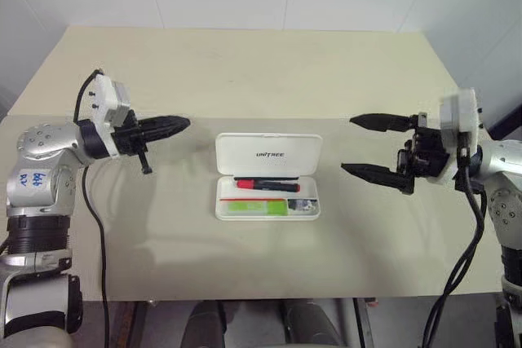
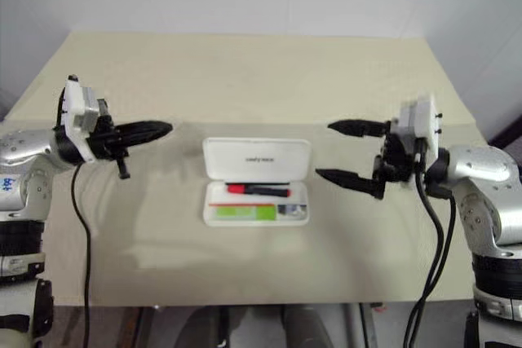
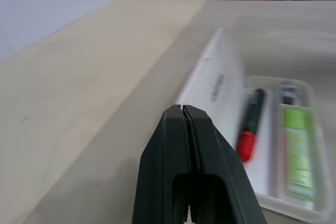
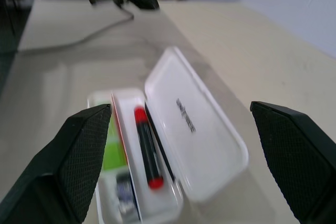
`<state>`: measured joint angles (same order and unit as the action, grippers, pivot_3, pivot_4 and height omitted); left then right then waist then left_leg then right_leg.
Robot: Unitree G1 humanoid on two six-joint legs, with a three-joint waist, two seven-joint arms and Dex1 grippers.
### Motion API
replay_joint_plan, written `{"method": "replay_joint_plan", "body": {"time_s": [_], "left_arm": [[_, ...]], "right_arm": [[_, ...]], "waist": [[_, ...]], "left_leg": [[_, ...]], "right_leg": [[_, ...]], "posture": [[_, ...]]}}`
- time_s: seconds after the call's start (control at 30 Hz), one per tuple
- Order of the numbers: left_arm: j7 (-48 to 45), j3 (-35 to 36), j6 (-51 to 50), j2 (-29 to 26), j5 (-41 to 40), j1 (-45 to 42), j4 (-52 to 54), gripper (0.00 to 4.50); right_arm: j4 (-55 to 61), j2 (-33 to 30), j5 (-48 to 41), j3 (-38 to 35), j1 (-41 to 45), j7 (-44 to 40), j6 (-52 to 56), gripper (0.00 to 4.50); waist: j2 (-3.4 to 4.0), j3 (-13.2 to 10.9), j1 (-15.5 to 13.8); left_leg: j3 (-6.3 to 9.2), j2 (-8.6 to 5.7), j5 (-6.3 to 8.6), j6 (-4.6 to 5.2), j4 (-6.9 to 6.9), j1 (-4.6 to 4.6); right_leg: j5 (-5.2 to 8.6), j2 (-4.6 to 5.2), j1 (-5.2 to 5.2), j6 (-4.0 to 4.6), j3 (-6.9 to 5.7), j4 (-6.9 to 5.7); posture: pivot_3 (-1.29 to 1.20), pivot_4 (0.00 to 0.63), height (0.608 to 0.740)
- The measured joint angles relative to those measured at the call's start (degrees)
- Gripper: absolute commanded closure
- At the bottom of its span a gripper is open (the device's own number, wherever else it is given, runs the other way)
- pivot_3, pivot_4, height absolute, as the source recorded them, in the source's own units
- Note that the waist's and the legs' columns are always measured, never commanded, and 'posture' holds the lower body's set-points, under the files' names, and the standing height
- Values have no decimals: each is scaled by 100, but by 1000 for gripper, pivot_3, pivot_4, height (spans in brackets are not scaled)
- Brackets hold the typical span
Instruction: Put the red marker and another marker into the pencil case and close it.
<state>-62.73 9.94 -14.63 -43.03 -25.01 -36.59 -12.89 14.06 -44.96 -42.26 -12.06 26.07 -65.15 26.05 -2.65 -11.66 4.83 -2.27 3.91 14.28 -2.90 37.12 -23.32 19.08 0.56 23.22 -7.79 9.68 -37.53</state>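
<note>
The white pencil case (image 1: pixel 269 154) lies open in the middle of the table, its lid tipped back with dark print on it. The red marker (image 1: pixel 267 185) lies in the base along the hinge side, and the light-green marker (image 1: pixel 254 208) lies flat beside it in the front compartment. My left gripper (image 1: pixel 186 123) hovers left of the case, level, its fingers (image 3: pixel 168 145) pressed together with nothing between them. My right gripper (image 1: pixel 348 144) hangs right of the case, pointing at it, jaws wide apart and empty. The right wrist view looks over the lid (image 4: pixel 197 129) and both markers.
A small grey-black object (image 1: pixel 303 206) sits in the right end of the case's base. The beige table (image 1: pixel 245 71) reaches back to a white wall, and its front edge (image 1: pixel 269 295) runs well below the case. A black cable (image 1: pixel 91 226) hangs from my left arm.
</note>
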Motion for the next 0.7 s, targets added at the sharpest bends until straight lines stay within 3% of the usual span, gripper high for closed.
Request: {"method": "replay_joint_plan", "body": {"time_s": [0.3,0.57,0.7], "left_arm": [[553,-878,301,937,837,-377,-751,4482],[106,-1048,530,1086,863,-416,-790,4482],[-339,-1069,514,903,810,-281,-430,4482]], "right_arm": [[260,20,-96,58,-39,187,120,0],[362,22,-37,62,-89,219,25,0],[382,26,-36,61,-158,224,12,0]], "waist": [[-1,0,-49],[0,0,-6],[0,0,-8]], "left_leg": [[2,-4,0,0,-4,-13],[1,-3,0,0,-5,-12],[0,-4,0,-1,-7,-14]], "right_leg": [[-1,2,2,-4,0,15],[-1,-1,7,-4,2,7],[-1,1,7,-5,2,11]], "posture": [[0,150,740],[0,150,740],[0,150,740]]}}
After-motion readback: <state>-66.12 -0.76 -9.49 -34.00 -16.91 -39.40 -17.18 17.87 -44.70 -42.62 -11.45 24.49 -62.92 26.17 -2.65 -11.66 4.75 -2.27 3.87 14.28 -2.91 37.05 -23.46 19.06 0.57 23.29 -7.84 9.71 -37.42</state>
